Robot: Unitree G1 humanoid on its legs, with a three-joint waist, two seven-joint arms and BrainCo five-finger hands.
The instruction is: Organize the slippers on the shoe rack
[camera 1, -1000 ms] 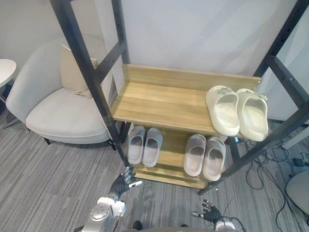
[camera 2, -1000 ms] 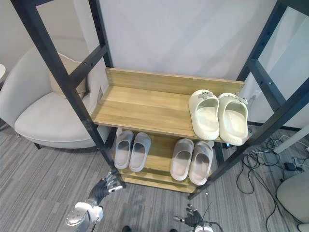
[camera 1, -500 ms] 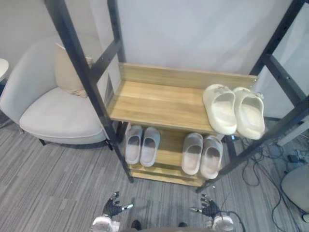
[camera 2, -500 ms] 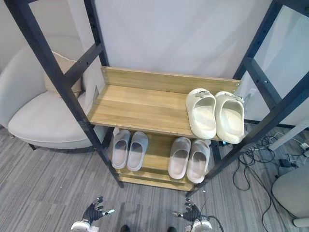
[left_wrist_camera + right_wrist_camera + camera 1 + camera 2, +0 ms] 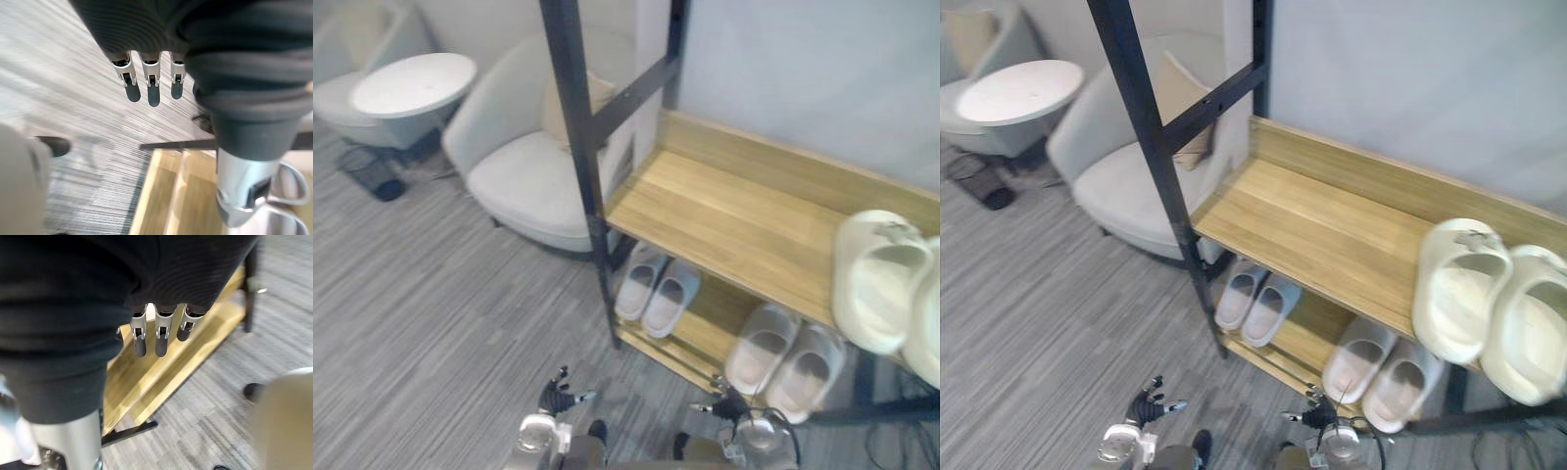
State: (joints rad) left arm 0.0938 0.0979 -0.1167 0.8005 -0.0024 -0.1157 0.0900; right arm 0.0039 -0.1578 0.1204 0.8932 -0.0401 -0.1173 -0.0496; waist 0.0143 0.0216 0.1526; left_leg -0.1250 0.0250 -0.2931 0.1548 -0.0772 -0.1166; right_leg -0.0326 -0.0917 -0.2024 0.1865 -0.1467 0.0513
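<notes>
A cream pair of slippers (image 5: 1489,304) lies at the right end of the rack's upper wooden shelf (image 5: 1332,225). Two grey pairs rest on the lower shelf, one at its left (image 5: 1255,299) and one at its right (image 5: 1381,367). My left hand (image 5: 558,395) hangs low over the carpet in front of the rack, fingers (image 5: 149,81) straight, holding nothing. My right hand (image 5: 724,403) hangs low near the right grey pair, its fingers (image 5: 159,335) also straight and empty.
The rack's black metal post (image 5: 582,147) stands at the front left corner. A pale armchair (image 5: 524,171) with a cushion sits left of the rack, and a round white table (image 5: 411,83) beyond it. Grey carpet (image 5: 440,313) spreads to the left.
The whole picture has shifted, so the camera has turned to the left. My left hand dropped from beside the lower shelf to the bottom edge; both hands stay low and empty.
</notes>
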